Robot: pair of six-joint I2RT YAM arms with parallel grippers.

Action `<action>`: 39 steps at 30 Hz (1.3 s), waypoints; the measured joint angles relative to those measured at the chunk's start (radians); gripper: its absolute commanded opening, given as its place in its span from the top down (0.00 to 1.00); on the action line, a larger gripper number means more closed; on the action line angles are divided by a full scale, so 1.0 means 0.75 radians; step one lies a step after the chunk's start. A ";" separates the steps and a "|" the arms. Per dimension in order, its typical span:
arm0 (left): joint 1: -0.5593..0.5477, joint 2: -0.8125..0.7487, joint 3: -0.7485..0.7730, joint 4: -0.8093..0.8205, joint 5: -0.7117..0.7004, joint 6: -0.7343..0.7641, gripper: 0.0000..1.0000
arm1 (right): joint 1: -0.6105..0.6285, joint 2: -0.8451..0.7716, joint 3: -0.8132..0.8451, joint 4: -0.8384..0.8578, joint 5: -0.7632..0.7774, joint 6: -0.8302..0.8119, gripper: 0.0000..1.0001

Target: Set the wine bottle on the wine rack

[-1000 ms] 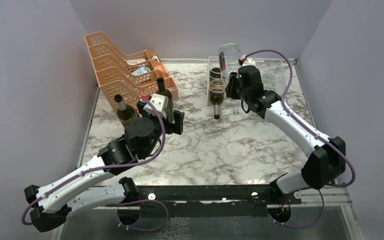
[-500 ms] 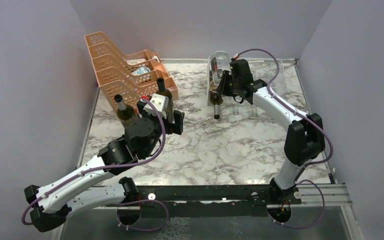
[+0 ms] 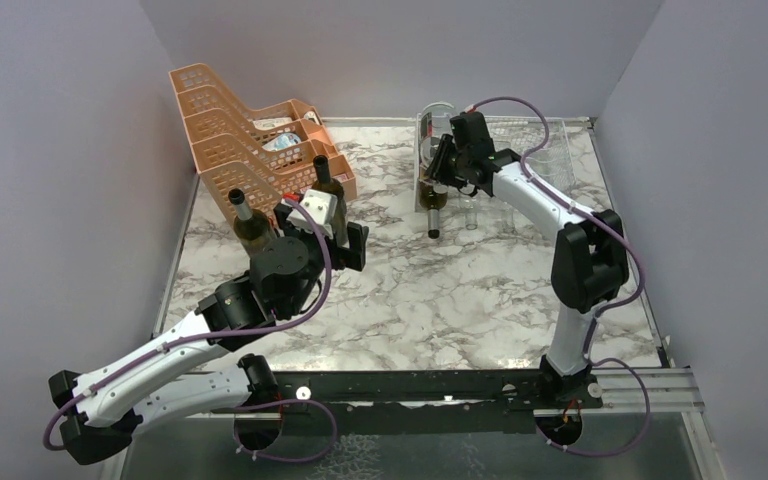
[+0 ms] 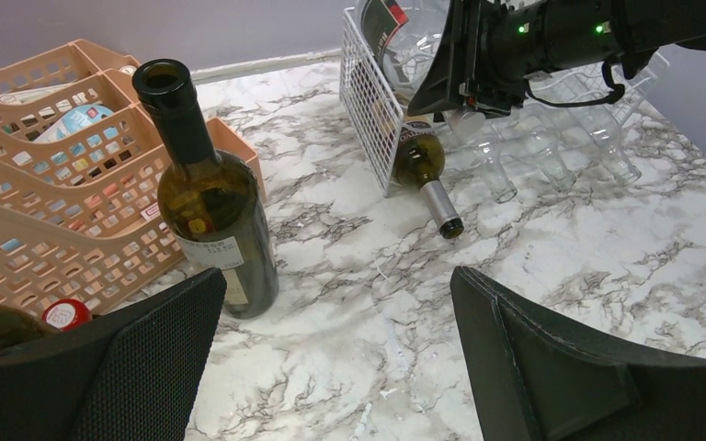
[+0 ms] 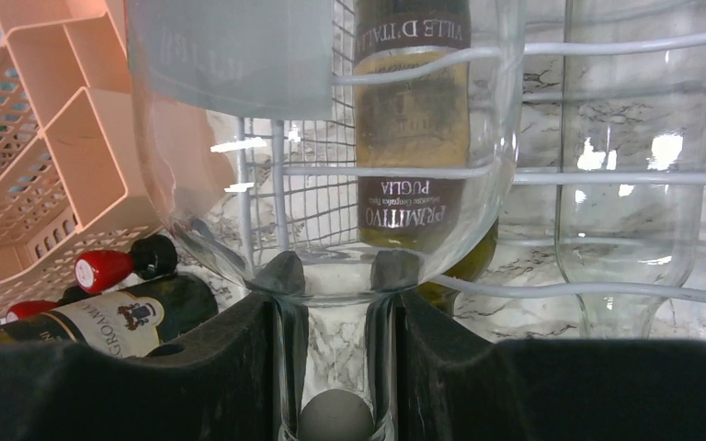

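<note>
My right gripper (image 5: 337, 271) is shut on the neck of a clear glass wine bottle (image 5: 322, 138), held with its body pointing away into the white wire wine rack (image 5: 607, 175). From above, the right gripper (image 3: 448, 160) sits at the rack's (image 3: 550, 150) left end, with the clear bottle (image 3: 434, 122) over the upper row. A dark bottle (image 3: 432, 205) lies in the lower row, neck sticking out. My left gripper (image 4: 340, 349) hangs open above the marble, empty. An upright dark bottle (image 4: 211, 202) stands just left of it.
Orange perforated trays (image 3: 250, 140) stand at the back left, with small packets (image 5: 119, 312) lying in them. A second upright bottle (image 3: 250, 222) stands in front of the trays. Clear bottles (image 5: 634, 184) fill the rack's right side. Grey walls enclose the table.
My right arm has swung left and back with the clear bottle, bringing it from above the rack down to the rack's left end. The left arm has not moved.
</note>
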 measured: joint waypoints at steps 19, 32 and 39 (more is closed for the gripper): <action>0.000 -0.012 0.000 -0.004 -0.001 0.001 0.01 | 0.000 0.066 0.105 -0.039 0.021 -0.007 0.31; 0.000 -0.033 0.017 -0.016 -0.003 0.035 0.01 | -0.003 -0.275 -0.018 0.058 0.059 -0.125 0.30; 0.000 -0.049 0.137 -0.017 -0.003 0.087 0.01 | 0.026 -0.427 -0.095 0.166 -0.083 -0.248 0.31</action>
